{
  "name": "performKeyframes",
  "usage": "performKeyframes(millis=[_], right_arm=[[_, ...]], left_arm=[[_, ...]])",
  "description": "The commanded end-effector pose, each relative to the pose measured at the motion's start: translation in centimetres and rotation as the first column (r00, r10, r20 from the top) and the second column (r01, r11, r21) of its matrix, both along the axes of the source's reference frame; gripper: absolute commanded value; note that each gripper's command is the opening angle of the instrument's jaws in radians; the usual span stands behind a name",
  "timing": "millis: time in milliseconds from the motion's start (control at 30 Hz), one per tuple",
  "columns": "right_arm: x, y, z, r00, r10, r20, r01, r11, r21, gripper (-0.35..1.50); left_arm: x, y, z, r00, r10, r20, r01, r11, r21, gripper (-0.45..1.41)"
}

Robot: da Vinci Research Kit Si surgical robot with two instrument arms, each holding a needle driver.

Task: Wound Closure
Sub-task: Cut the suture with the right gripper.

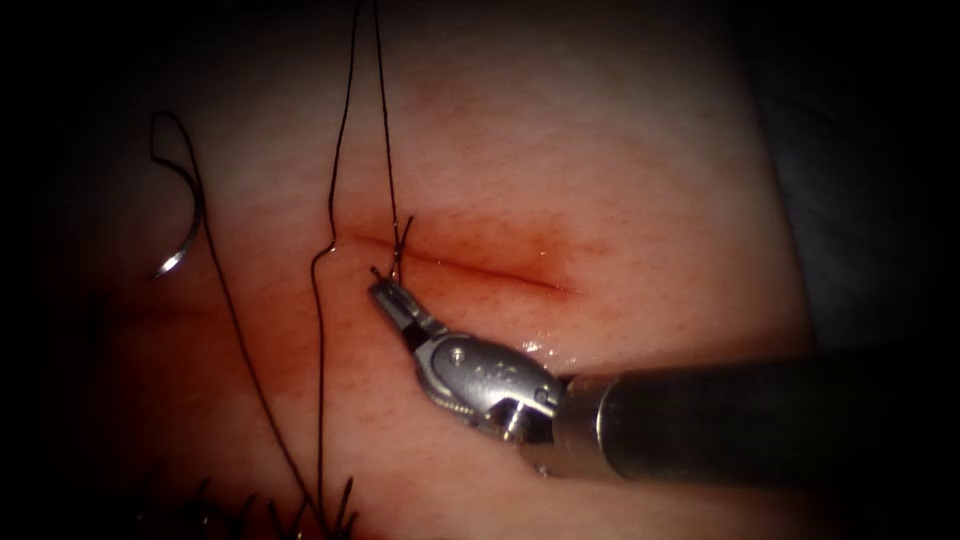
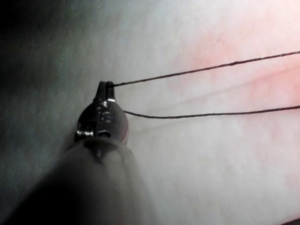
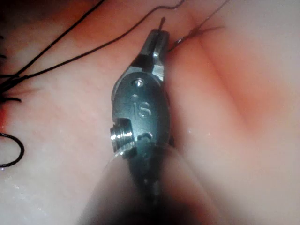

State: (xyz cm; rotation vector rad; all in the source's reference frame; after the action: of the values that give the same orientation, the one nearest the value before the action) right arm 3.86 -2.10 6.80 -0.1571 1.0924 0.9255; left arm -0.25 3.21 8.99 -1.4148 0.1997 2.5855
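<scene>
— Tissue [image 1: 620,180] underneath; where's the needle [image 1: 185,235]?
— Lying free, well left of the cut [image 1: 470,265].
— Claws?
— Right claw [image 1: 383,288] pinches a short thread end at the cut; left claw [image 2: 107,86] grips thread [image 2: 201,70].

Dim grey surface [image 1: 860,150] beyond the lit centre, dark vignette at every edge.

A surgical training bench: pale tissue [image 1: 620,180] with a cut [image 1: 480,265], lit closely against dark surroundings.
</scene>
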Motion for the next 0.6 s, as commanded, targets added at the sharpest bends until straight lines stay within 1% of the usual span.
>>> performKeyframes(millis=[33,67,100,133,233,333,400,467,600], right_arm=[[0.06,0.05,0.03,0.998,-0.051,0.024,0.052,0.998,-0.024,0.83],[0.06,0.06,0.02,0.997,-0.07,0.043,0.072,0.997,-0.037,0.94],[0.07,0.1,-0.02,0.992,-0.102,0.071,0.108,0.992,-0.072,1.26],[0.07,0.13,-0.06,0.988,-0.134,0.083,0.141,0.985,-0.094,1.41],[0.05,0.2,-0.18,0.98,-0.178,0.085,0.186,0.977,-0.107,1.47],[-0.09,0.28,-0.44,0.974,-0.222,0.046,0.225,0.97,-0.097,1.47],[-0.19,0.33,-0.54,0.97,-0.242,0.028,0.244,0.965,-0.094,1.47],[-0.28,0.39,-0.62,0.97,-0.242,0.003,0.241,0.968,-0.071,1.47],[-0.49,0.53,-0.74,0.97,-0.238,-0.04,0.238,0.971,-0.024,1.47]], left_arm=[[-0.03,0.01,0.01,1.0,0.0,0.003,0.0,1.0,0.006,-0.45],[-0.02,-0.02,-0.02,1.0,0.009,-0.001,-0.009,1.0,0.011,-0.45],[0.03,-0.11,-0.12,1.0,0.019,-0.006,-0.019,1.0,0.017,-0.45],[0.08,-0.19,-0.22,1.0,0.024,-0.007,-0.024,0.999,0.022,-0.45],[0.19,-0.31,-0.44,0.999,0.035,-0.009,-0.034,0.999,0.034,-0.45],[0.31,-0.46,-0.73,0.999,0.045,-0.014,-0.044,0.998,0.05,-0.45],[0.37,-0.52,-0.87,0.999,0.049,-0.016,-0.048,0.997,0.057,-0.45],[0.41,-0.57,-1.01,0.999,0.036,-0.013,-0.035,0.997,0.063,-0.45],[0.47,-0.66,-1.27,0.999,0.035,-0.016,-0.035,0.998,0.047,-0.45]])
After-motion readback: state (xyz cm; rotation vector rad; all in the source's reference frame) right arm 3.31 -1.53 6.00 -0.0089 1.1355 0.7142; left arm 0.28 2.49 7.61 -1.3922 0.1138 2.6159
